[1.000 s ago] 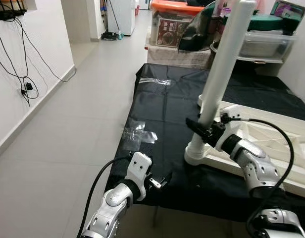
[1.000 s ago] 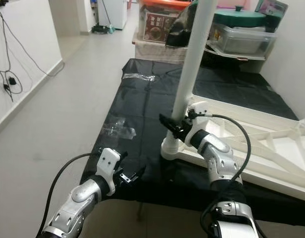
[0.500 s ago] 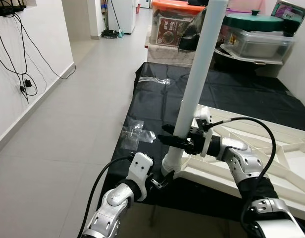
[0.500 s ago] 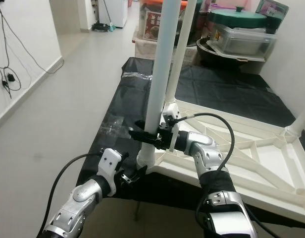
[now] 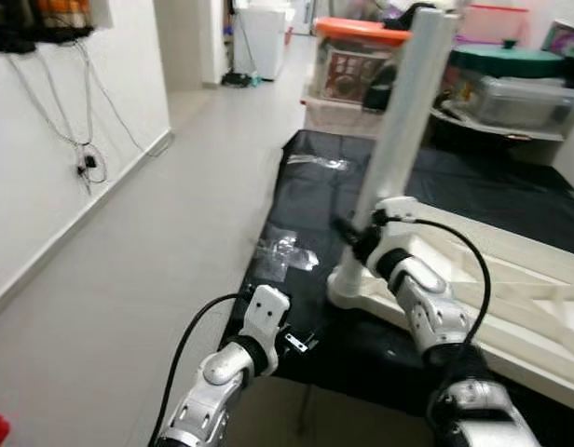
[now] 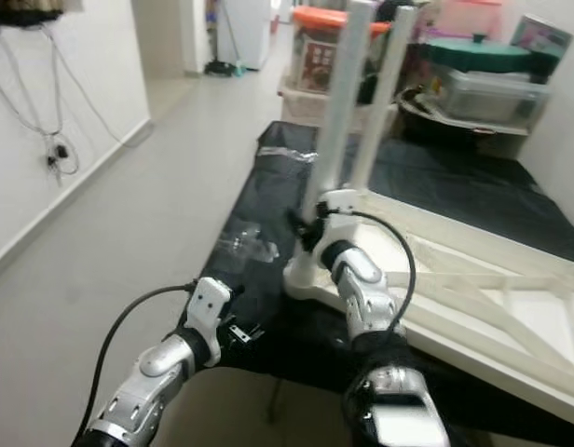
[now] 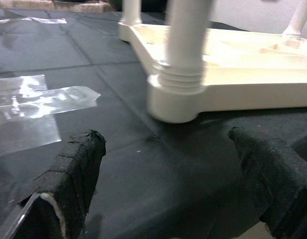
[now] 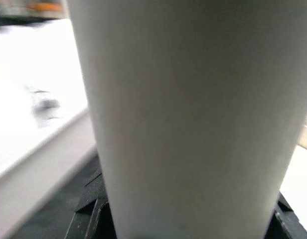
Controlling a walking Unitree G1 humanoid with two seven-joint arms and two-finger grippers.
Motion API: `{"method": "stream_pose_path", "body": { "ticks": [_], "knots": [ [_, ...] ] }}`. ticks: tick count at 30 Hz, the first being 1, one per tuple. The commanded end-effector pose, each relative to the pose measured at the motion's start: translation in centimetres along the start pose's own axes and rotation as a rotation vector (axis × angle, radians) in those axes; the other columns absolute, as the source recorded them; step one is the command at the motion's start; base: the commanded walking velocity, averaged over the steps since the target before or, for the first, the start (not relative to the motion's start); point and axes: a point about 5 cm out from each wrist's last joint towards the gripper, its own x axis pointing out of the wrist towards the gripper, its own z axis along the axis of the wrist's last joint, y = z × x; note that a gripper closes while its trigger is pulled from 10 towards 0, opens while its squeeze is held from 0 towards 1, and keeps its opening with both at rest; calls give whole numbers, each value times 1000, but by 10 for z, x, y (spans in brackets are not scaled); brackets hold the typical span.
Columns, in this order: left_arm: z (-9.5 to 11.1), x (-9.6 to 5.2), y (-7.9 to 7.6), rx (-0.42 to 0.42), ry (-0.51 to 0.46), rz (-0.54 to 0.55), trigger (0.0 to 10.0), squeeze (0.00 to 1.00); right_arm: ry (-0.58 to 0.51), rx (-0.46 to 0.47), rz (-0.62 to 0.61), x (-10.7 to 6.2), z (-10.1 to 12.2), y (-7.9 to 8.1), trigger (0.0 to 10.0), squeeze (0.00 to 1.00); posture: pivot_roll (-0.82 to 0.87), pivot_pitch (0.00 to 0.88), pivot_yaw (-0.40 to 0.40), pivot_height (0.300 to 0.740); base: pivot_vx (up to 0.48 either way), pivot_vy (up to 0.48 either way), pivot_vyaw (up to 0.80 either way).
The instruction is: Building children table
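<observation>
Leg (image 5: pixel 399 149) stands upright again in its corner socket, right gripper (image 5: pixel 359 237) clenched on it; left gripper (image 5: pixel 292 340), released, waits at seven o'clock.

Upturned white table (image 5: pixel 511 279), leg (image 5: pixel 403 130) screwed upright.

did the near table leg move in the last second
Cannot tell: the camera shifted. The near table leg stands in its corner socket on the black sheet, right tool around it.
</observation>
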Motion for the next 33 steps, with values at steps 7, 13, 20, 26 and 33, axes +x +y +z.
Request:
{"method": "stream_pose_path", "body": {
  "ticks": [7, 13, 20, 26, 33],
  "knots": [
    [-4, 2, -2, 14, 13, -21, 10000, 0, -28, 95, -571, -34, -11, -9, 0, 0, 108, 0, -89, 740, 0, 0, 0],
    [-5, 1, -3, 18, 18, -24, 10000, 0, -81, 146, -493, -24, -11, 11, 10000, 0, 111, 0, -92, 740, 0, 0, 0],
    [-8, 0, -1, 14, 22, -22, 10000, 0, -161, 121, -228, -23, -4, 17, 10000, 694, 102, 0, -84, 740, 0, 0, 0],
    [-10, 0, -2, 13, 34, -43, 10000, 0, -92, 97, 325, -24, 4, 5, 10000, 0, 92, 0, -68, 740, 0, 0, 0],
    [-11, 1, -3, 11, 37, -46, 10000, 0, 14, 68, 761, -35, 2, 20, 10000, 0, 101, 0, -73, 740, 0, 0, 0]
  ]
}}
